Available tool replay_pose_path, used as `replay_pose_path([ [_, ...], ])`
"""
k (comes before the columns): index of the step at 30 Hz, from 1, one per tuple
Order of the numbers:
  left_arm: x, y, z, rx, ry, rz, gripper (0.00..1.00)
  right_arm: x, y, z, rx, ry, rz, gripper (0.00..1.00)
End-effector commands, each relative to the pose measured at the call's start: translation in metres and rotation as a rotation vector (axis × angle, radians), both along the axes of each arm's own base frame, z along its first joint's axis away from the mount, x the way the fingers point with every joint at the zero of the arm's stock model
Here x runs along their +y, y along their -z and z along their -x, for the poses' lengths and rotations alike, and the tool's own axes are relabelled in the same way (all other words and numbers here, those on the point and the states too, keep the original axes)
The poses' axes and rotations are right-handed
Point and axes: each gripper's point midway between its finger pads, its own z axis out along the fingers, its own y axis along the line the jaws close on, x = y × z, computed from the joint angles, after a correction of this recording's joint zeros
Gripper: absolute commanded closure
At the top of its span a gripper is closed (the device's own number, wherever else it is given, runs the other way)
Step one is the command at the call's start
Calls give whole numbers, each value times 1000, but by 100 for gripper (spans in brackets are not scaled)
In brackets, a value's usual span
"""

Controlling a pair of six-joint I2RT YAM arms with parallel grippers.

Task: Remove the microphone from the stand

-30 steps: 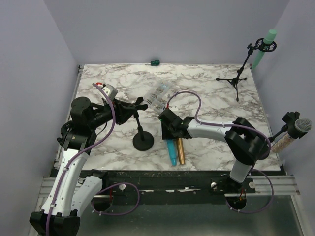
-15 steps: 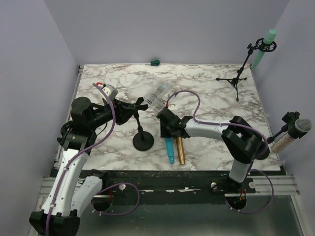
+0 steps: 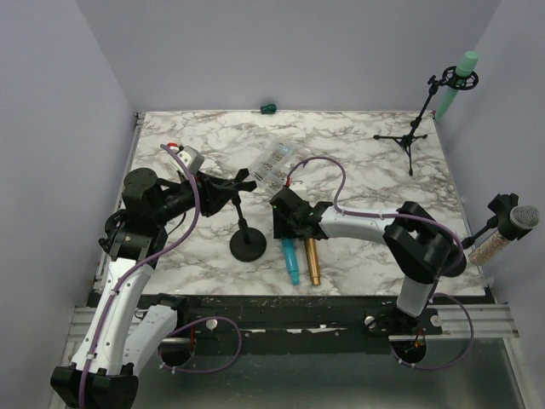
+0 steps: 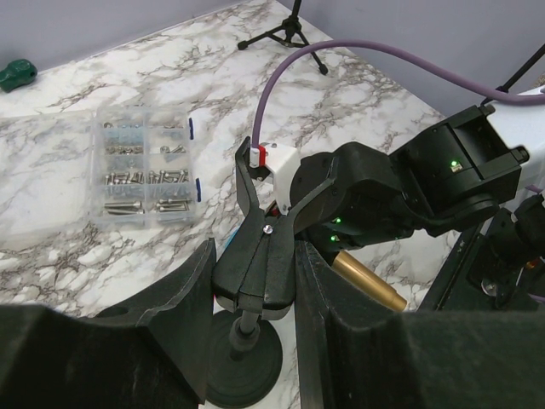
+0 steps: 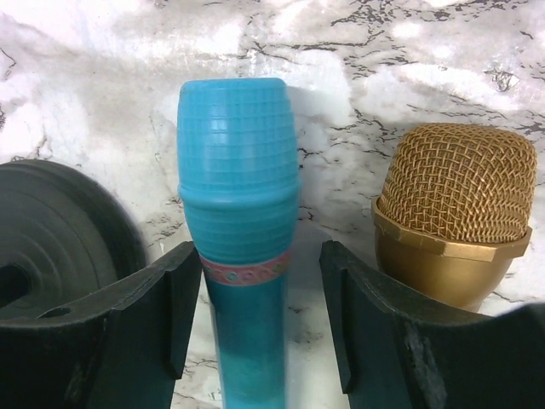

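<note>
Lena: Since a second ago the right gripper (image 3: 288, 239) has slid a little toward the stand (image 3: 248, 245), and the blue microphone (image 3: 292, 261) has shifted with it. From above, the microphone lies flat on the marble table (image 3: 358, 170), just beside a gold microphone (image 3: 312, 262).

Omar: And the left gripper (image 3: 223, 189)?

Lena: Its wrist camera shows both fingers clamped on the stand's clip (image 4: 260, 256), with nothing in the clip that I can see.

Omar: Right wrist view?

Lena: Jaws apart, one finger (image 5: 162, 315) on each side of the blue body, not squeezing. The stand's base sits close on one side and the gold head on the other.

Omar: Then I'd lift straight up with no sideways drift, so neither finger rolls it. The left should let go of the clip only afterwards.
</note>
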Motion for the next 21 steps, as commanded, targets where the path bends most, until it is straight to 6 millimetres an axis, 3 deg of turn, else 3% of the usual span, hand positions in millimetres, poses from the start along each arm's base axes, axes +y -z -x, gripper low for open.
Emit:
replay_pose_path([
  [1, -3, -14, 3, -53, 11, 27, 79, 3, -23, -10, -51, 8, -26, 34],
  [6, -3, -13, 3, -53, 12, 27, 78, 7, -45, -11, -79, 1, -69, 33],
  [12, -3, -13, 3, -51, 11, 25, 77, 6, -84, -13, -150, -11, -124, 30],
  [21, -4, -12, 5, -54, 20, 25, 54, -15, -137, -9, -304, 7, -221, 21],
])
